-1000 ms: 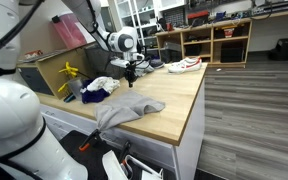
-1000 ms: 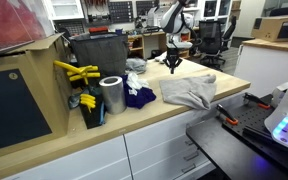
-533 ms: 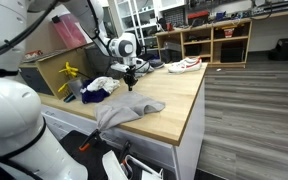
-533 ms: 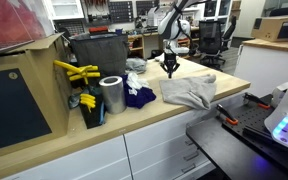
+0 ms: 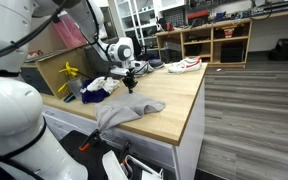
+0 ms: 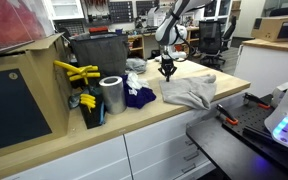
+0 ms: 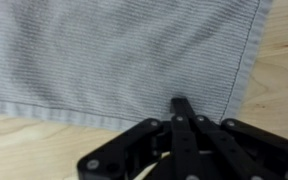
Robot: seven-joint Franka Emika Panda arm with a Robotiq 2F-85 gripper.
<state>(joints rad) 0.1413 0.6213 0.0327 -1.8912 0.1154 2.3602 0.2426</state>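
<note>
**Draped cloth may slide off**

The pale wooden countertop (image 5: 179, 100) bears a grey ribbed fabric cloth (image 7: 104, 50), one end hanging over its edge. The black gripper (image 7: 181, 103) sits clenched at the far hem; whether it pinches fabric is unclear, so a thin fold may slip free

1. Light wooden countertop (image 5: 176, 100) (image 6: 134, 122) on white cabinets; bare wood shows past the cloth in the wrist view (image 7: 284, 90).
2. Grey cloth (image 5: 129, 110) (image 6: 189, 92) (image 7: 114, 50) lies crumpled near the front, with one end hanging over the counter edge. The hemmed corner lies flat on the wood.
3. Dark blue cloth (image 5: 96, 95) (image 6: 139, 97) is bunched just beside the grey one.
4. White cloth (image 5: 102, 84) (image 6: 136, 65) touches the blue cloth on its far side.
5. Metal cylinder (image 6: 111, 95) stands upright near the blue cloth.
6. Dark bin (image 6: 99, 55) stands behind the cylinder.
7. White shoe (image 5: 184, 65) lies at the far end, well apart from the cloths.
</note>
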